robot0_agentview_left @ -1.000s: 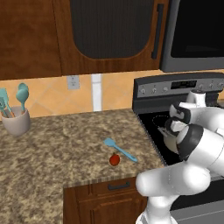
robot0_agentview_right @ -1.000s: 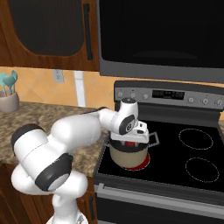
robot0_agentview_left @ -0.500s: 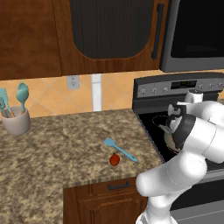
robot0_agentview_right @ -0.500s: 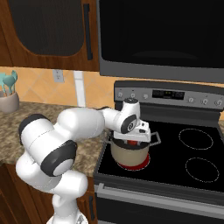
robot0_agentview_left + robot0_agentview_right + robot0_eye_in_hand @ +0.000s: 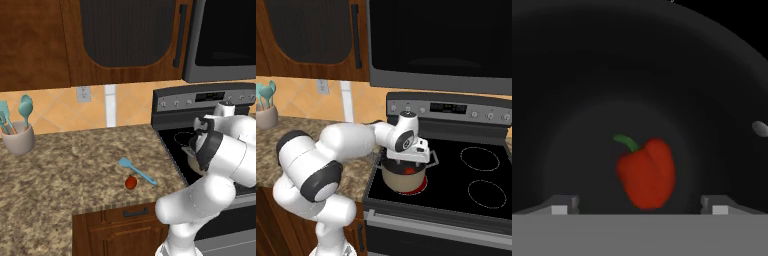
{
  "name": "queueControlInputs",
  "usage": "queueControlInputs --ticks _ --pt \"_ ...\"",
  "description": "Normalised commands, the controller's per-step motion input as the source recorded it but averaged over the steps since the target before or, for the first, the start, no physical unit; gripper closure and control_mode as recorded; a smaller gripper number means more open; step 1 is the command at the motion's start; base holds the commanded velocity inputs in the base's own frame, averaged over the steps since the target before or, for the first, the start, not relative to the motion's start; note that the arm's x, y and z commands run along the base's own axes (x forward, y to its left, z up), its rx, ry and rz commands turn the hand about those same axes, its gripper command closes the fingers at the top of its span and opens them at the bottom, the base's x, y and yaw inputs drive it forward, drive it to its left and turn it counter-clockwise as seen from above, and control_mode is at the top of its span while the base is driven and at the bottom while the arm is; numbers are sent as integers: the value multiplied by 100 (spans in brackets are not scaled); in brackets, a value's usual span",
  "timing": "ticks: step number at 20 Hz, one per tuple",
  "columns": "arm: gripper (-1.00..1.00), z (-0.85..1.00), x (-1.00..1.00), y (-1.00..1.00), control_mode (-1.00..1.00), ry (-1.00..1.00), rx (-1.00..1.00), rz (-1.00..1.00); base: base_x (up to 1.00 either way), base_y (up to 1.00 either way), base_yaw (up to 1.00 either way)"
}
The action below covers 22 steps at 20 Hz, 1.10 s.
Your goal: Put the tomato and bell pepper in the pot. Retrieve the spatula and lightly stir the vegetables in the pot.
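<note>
The bell pepper (image 5: pixel 646 179), orange-red with a green stem, lies on the dark floor of the pot (image 5: pixel 401 181), free of the fingers. My gripper (image 5: pixel 639 207) hangs open just above it, inside the pot's mouth (image 5: pixel 407 167), its two tips standing wide apart on either side. The cream-sided pot sits on the stove's front left burner. Back on the granite counter, the small red tomato (image 5: pixel 130 183) rests near the front edge, and the light-blue spatula (image 5: pixel 137 171) lies just behind it, almost touching.
A beige utensil holder (image 5: pixel 19 139) with teal spoons stands at the counter's far left. The black stove top (image 5: pixel 481 172) has bare burners to the right of the pot. A microwave (image 5: pixel 441 40) and dark cabinets hang overhead.
The jaws have spread wide and the bell pepper has left them; it now lies on the pot's floor. The hand stays over the pot.
</note>
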Motion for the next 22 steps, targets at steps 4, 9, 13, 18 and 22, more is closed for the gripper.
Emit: queueControlInputs --ticks 4,9,13,18,22 --pt "-100 48 -60 9 -100 -25 0 0 0 0 0" --pt "-100 91 -78 51 -100 -17 0 0 0 0 0" --pt "-100 68 -95 99 -100 0 -2 0 0 0 0" --pt "-100 64 -82 99 -100 15 0 0 0 0 0" --pt "-100 6 -28 100 -100 10 0 0 0 0 0"
